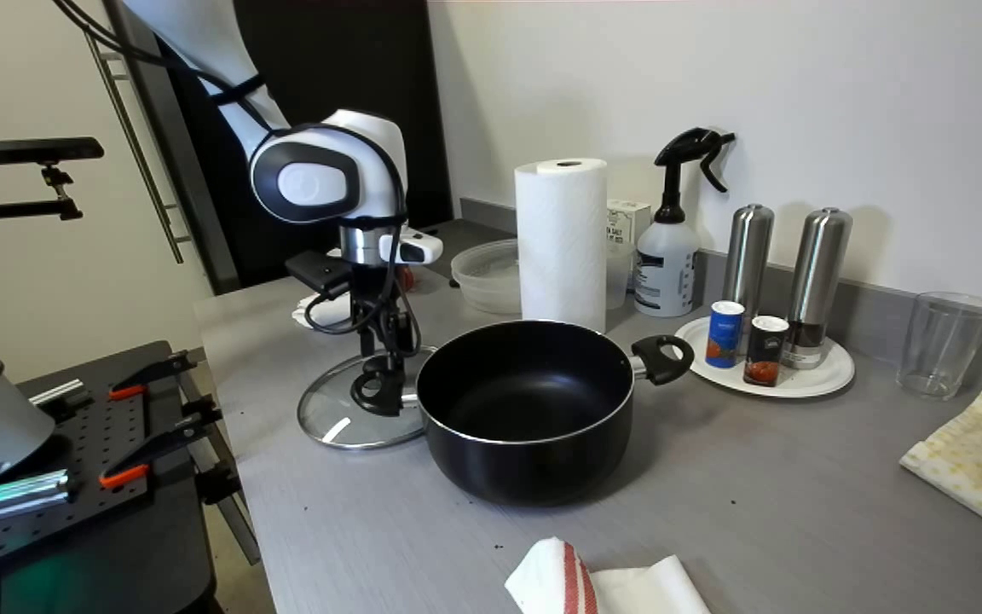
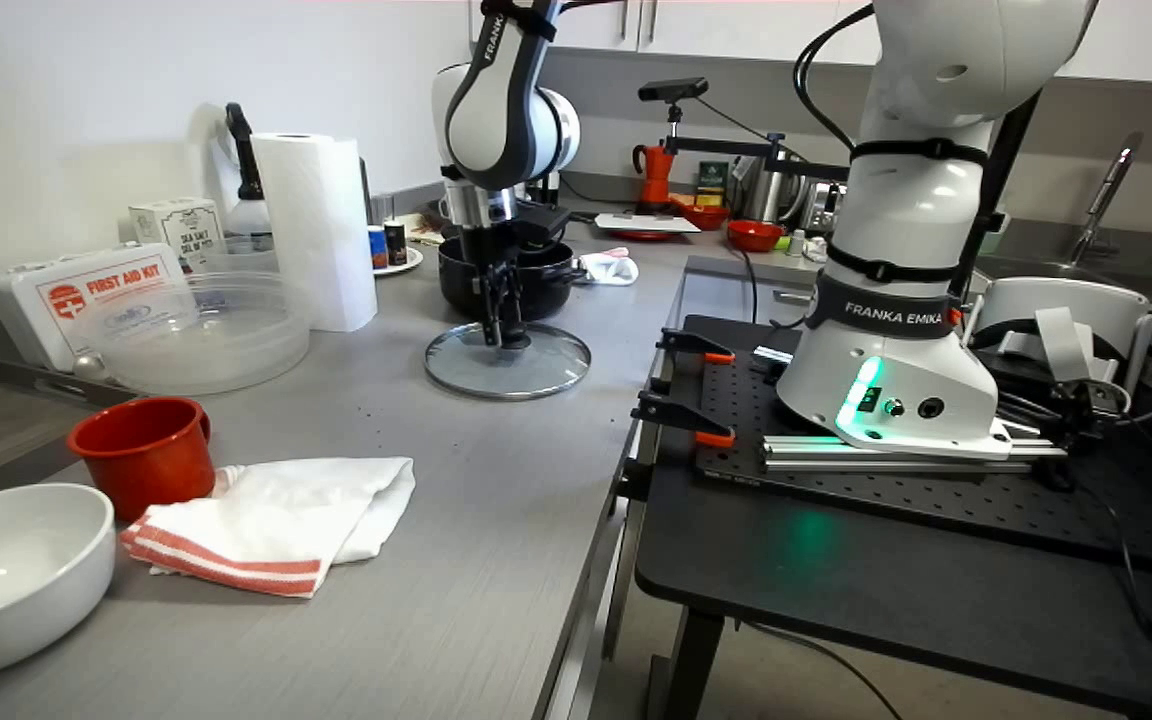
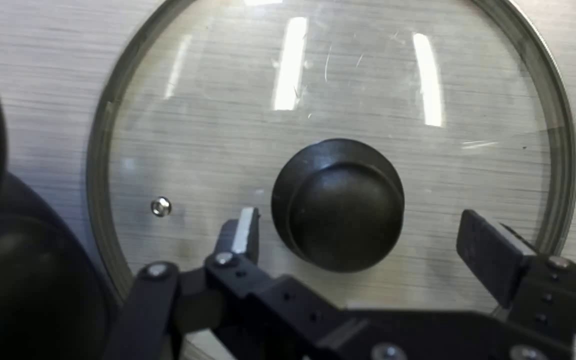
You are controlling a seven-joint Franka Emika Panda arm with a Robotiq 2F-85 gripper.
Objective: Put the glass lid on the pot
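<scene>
The glass lid [image 1: 326, 408] lies flat on the counter right beside the pot, and shows in an exterior view [image 2: 536, 372] and in the wrist view [image 3: 208, 145]. Its dark knob [image 3: 340, 210] points up. The black pot [image 1: 534, 465] stands uncovered with a dark interior; it also shows in an exterior view [image 2: 548, 290] and at the left of the wrist view [image 3: 33, 295]. My gripper [image 3: 360, 222] is open above the lid, pointing down, with one finger on each side of the knob. The left finger looks nearer to it. In an exterior view the fingertips [image 2: 501, 333] are low, close to the knob; a pot handle [image 1: 380, 392] partly hides them elsewhere.
A paper towel roll [image 1: 561, 247] stands behind the pot. A white plate [image 1: 828, 375] with shakers and a drinking glass [image 1: 943, 350] stand farther along. A plastic container [image 2: 226, 340], a red mug [image 2: 146, 460], a white bowl [image 2: 21, 580] and a folded cloth [image 2: 286, 520] are on the counter.
</scene>
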